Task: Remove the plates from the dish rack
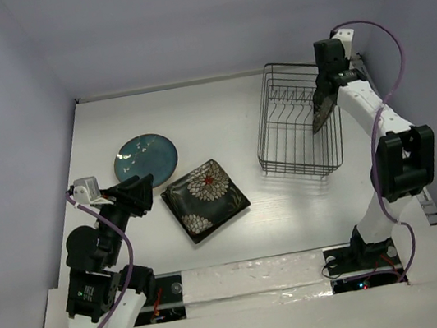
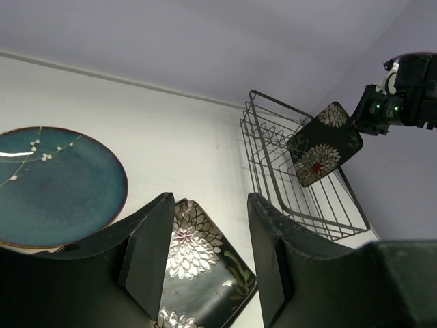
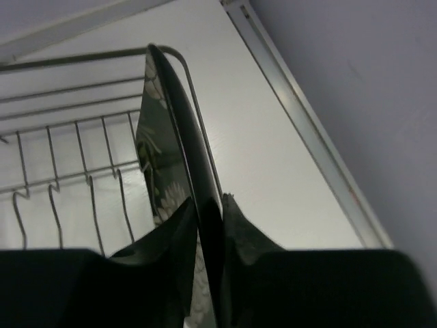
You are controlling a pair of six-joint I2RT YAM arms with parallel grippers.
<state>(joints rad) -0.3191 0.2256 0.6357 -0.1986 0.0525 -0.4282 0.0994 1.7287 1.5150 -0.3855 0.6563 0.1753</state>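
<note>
At eight o'clock, left claw (image 1: 144, 191): fingers spread wide, gripping nothing, low over the surface (image 1: 219, 114); likely parked near the set-down spot, out of the other arm's way.
Round teal plate (image 1: 146, 159): flat at nine to ten o'clock, unloaded, well apart from the rack.
Flowered black plate (image 1: 205, 200): flat at about seven o'clock, just beside the teal one, so the landing zone stays compact.
Dish rack (image 1: 268, 135): at two o'clock; no other plate shows among its prongs.
Lifted black plate (image 1: 322, 106): on edge above the rack's right side, tilted, probably so it clears the wires.
Right claw (image 3: 210, 208): narrow, pinching that plate's rim from above; an edge grip suits a plate that stands upright.
Judgement: last plate is mid-removal; carry to the surface remains.
</note>
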